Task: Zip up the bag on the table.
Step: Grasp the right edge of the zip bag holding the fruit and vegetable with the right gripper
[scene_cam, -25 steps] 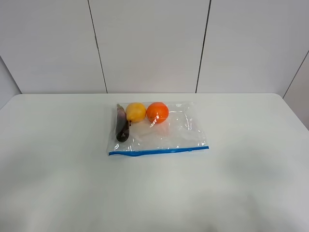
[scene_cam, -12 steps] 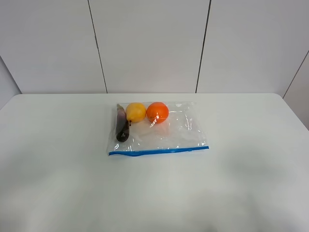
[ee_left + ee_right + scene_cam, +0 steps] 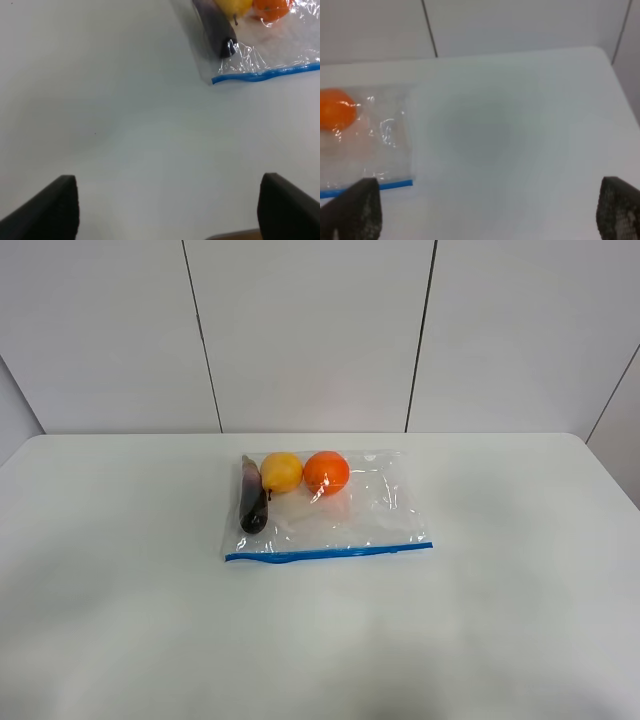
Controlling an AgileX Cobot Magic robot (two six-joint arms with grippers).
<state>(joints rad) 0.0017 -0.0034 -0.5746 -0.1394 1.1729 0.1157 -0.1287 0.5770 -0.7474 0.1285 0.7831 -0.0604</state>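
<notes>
The clear plastic bag lies flat in the middle of the white table, its blue zipper strip along the near edge. Inside, at the far side, are an orange, a yellow fruit and a dark eggplant. Neither gripper shows in the high view. My left gripper is open above bare table, short of the bag's left corner. My right gripper is open above the table, to the right of the bag's zipper end.
A grey panelled wall stands behind the table's far edge. The table's rounded right corner shows in the right wrist view. Nothing else lies on the table.
</notes>
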